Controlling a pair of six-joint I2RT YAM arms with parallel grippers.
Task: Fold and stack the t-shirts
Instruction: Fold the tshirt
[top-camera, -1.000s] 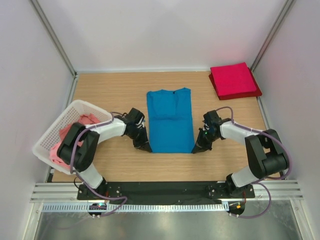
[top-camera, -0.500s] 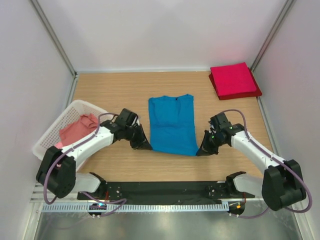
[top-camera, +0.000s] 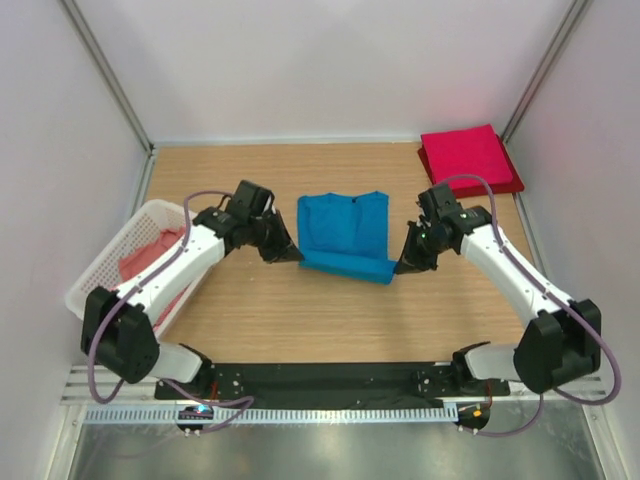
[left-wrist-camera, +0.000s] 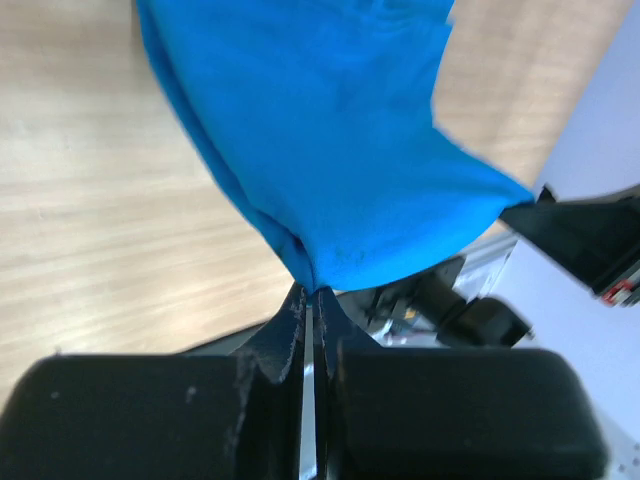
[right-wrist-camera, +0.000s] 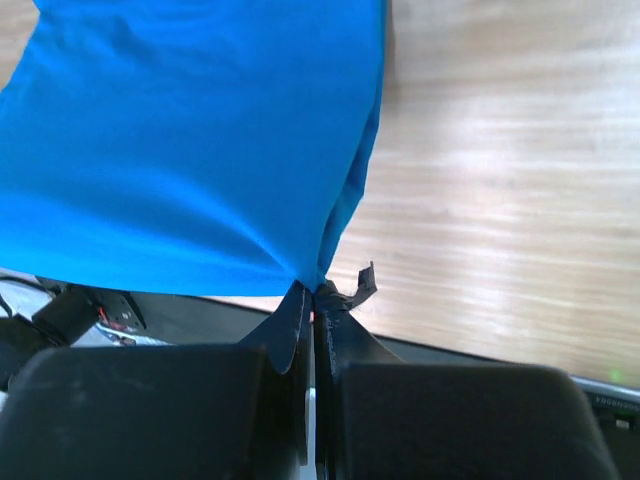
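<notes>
The blue shirt (top-camera: 345, 232) lies near the middle of the table (top-camera: 300, 325), collar toward the far side. Its near hem is lifted off the wood and hangs between the two arms as a sagging band, while the far half lies flat.

The left gripper (top-camera: 291, 256) is at the hem's left corner. In the left wrist view its jaws are pressed together with only a thin slit between them, and the blue cloth is pinched at their tips. The fabric fans out away from the fingers (left-wrist-camera: 285, 325) above the bare wood.

The right gripper (top-camera: 403, 266) is at the hem's right corner, and it too is clamped tight on a pinch of blue cloth (the right wrist view shows the fold running straight into the tips). The right side edge of the shirt drapes down just beside it.

A red shirt (top-camera: 467, 160) sits folded in a neat square at the far right corner, well apart from the blue one. At the left edge stands a white lattice basket (top-camera: 108, 250) with pink shirts (top-camera: 150, 262) bunched inside it, partly hidden by the left arm.
</notes>
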